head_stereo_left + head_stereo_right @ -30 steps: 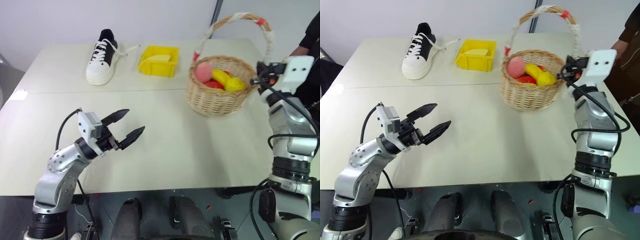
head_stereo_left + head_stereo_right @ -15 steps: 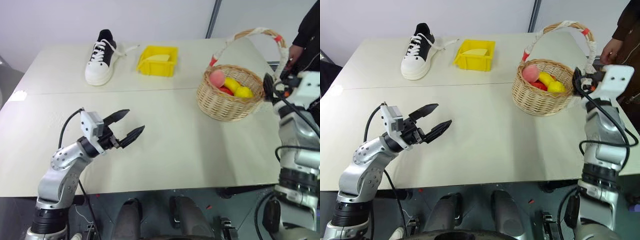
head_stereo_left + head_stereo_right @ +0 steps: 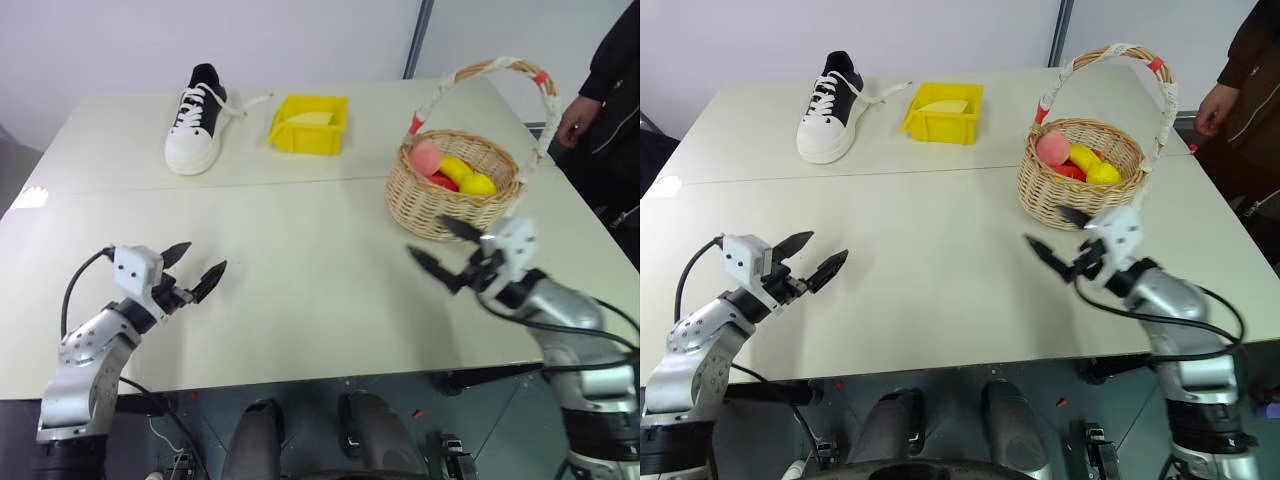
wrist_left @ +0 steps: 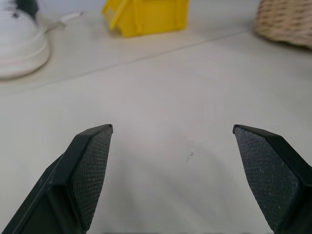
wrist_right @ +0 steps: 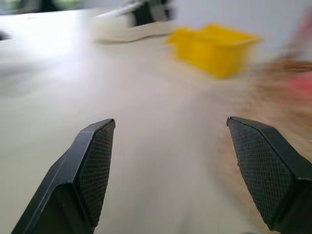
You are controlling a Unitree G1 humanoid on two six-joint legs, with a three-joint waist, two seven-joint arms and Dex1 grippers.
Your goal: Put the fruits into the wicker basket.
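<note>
The wicker basket (image 3: pixel 432 204) stands on the right half of the table, its arched white handle (image 3: pixel 500 66) with red bands rising over it. Inside lie the fruits: a pink peach (image 3: pixel 425 158), yellow pieces (image 3: pixel 477 184) and a red piece (image 3: pixel 437 181). My right gripper (image 3: pixel 426 238) hovers just in front of the basket, level, open and empty, clear of the wicker. My left gripper (image 3: pixel 203 258) is low over the table's near left part, open with nothing between its fingers (image 4: pixel 95 161). The right wrist view shows that gripper's pads (image 5: pixel 95 161) wide apart over bare table.
A black-and-white shoe (image 3: pixel 195 120) and a yellow plastic bin (image 3: pixel 310 123) sit at the table's far side. A person in dark clothes (image 3: pixel 610 70) stands by the far right corner, hand near the basket handle. A seam crosses the table (image 3: pixel 250 183).
The basket slid a little to the right. My right gripper came off the handle's side, opened, and swung down and left in front of the basket. My left gripper sank leftward.
</note>
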